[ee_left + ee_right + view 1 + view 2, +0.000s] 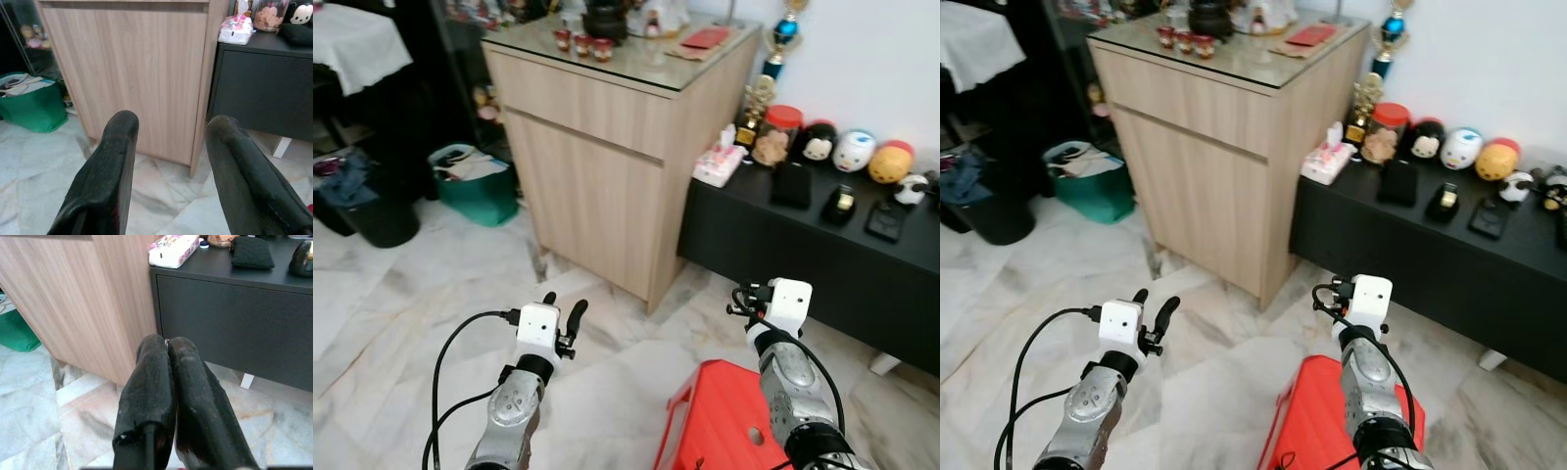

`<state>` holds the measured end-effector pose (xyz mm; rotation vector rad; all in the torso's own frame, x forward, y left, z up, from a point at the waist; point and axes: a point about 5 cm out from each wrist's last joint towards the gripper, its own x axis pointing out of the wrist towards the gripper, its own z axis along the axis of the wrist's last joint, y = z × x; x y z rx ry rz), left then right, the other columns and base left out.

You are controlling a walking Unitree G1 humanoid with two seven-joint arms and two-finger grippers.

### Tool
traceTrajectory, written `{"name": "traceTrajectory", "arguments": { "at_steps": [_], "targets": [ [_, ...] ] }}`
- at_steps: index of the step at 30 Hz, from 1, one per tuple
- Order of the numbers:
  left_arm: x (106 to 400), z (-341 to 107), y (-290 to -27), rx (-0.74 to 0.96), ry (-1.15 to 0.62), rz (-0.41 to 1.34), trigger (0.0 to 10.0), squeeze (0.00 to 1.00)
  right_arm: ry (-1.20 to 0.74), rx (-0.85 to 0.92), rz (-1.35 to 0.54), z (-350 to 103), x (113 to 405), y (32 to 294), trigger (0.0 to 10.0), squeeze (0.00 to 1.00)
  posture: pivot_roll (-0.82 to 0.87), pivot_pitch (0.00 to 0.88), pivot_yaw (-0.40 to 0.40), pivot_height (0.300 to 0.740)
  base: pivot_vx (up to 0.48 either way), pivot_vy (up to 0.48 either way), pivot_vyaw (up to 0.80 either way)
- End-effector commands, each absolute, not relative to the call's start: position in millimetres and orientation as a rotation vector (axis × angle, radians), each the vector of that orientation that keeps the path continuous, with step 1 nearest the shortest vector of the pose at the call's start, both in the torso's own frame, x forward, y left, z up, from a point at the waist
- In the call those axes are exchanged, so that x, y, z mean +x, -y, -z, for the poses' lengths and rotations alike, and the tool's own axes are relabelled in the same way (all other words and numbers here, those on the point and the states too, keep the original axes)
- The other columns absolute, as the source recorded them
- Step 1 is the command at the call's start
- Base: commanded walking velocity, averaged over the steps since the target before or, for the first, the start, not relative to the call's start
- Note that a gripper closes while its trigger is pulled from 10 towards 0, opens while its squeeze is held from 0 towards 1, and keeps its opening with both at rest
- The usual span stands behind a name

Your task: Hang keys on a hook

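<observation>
Fingers of the right gripper were pressed together, a sliver of metal ring, likely the keys, pinched at their tips; the left gripper stood wide apart, empty. No hook could be made out, so scanning slowly with the pinch kept firm seemed wise. Ahead stood a matte wood-grain cabinet, a black low bench, glossy marble floor and a red plastic stool.

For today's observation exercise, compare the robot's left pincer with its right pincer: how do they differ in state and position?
The left pincer has its two black fingers spread apart; the right pincer has its fingers pressed together, a small metallic glint at the tips.
The left pincer hovers over marble floor; the right pincer hangs above a red plastic stool.
Both point toward the light wooden cabinet.
</observation>
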<state>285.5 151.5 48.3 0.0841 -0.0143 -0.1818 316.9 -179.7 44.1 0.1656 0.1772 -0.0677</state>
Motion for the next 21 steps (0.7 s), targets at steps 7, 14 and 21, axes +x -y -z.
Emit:
{"name": "traceTrajectory", "arguments": {
  "at_steps": [7,14,21],
  "targets": [
    [285.9,-50.6,-150.1,0.064,0.013,0.183,10.0,0.00,-0.170,0.182,0.093,-48.0,318.9,184.8,10.0,0.00,0.01,0.000,-0.024,0.740,0.000,0.000,-0.20],
    [285.3,-51.3,-149.3,0.059,0.012,0.185,10.0,0.00,-0.168,0.170,0.072,-52.1,322.4,180.7,10.0,0.00,0.01,0.000,-0.026,0.740,0.000,0.000,0.00],
    [284.7,-51.3,-149.1,0.053,0.012,0.183,10.0,0.00,-0.156,0.175,0.068,-54.1,323.4,179.5,10.0,0.00,0.01,0.000,-0.031,0.740,-0.035,0.000,0.00]
  ]
}}
